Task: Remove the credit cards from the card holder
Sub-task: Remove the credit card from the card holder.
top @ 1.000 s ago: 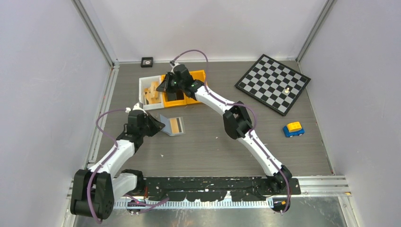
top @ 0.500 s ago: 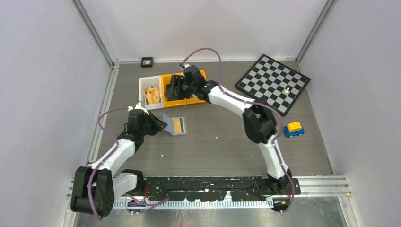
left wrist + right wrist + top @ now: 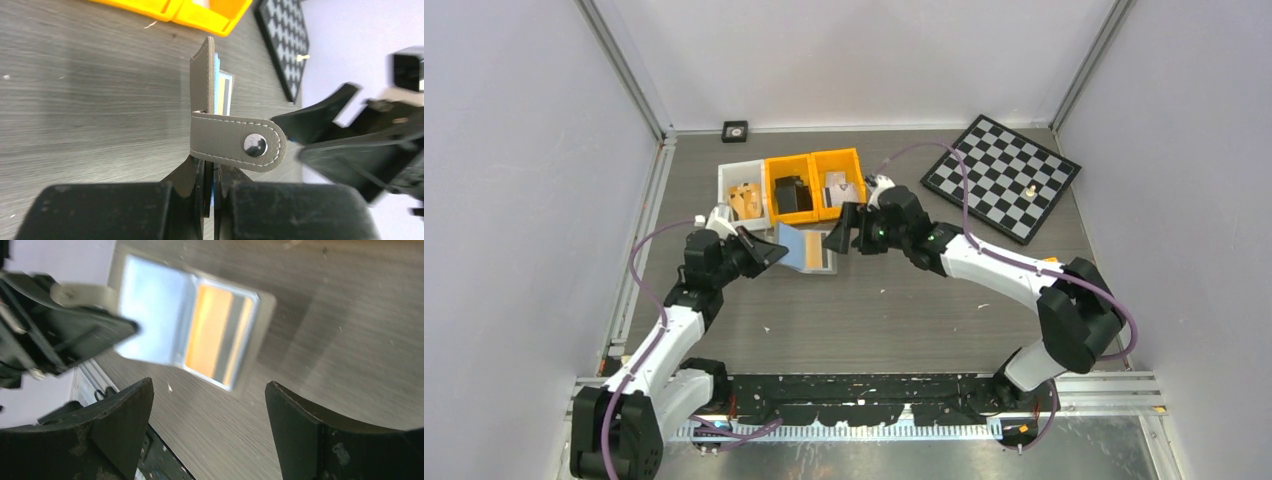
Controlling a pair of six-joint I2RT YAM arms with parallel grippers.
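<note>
The small flat silver-grey card holder (image 3: 807, 249) sits left of centre in the overhead view. It is just below the row of one white and two orange plastic bins (image 3: 839, 165), and near the grey wood-grain tabletop (image 3: 894, 310). Whether its far edge touches the tabletop cannot be told.

The left pincer (image 3: 207, 172) is clamped together on the end that carries the stitched tab with the metal snap. This grip appears meant to brace the case and tip it up, so that its open mouth points to the right of the frame, where the other arm is.

From the right wrist, the case shows in the upper middle with both credit cards exposed. The pale blue card (image 3: 150, 320) lies beside the left pincer, and the tan-brown card (image 3: 207, 332) lies next to it towards the centre. Seen edge-on from the left wrist, the cards lie within the outline of the grey cover, which leaves no free margin to pinch.

The right pincer (image 3: 842, 240) is empty, its fingers (image 3: 125, 410) spread wide apart. It is just right of the case and aimed at it, touching nothing. The stance looks like a line-up for drawing out a card while the left arm resists the pull. The cards are thin and close together, so closing on both at once seems the likeliest slip.
</note>
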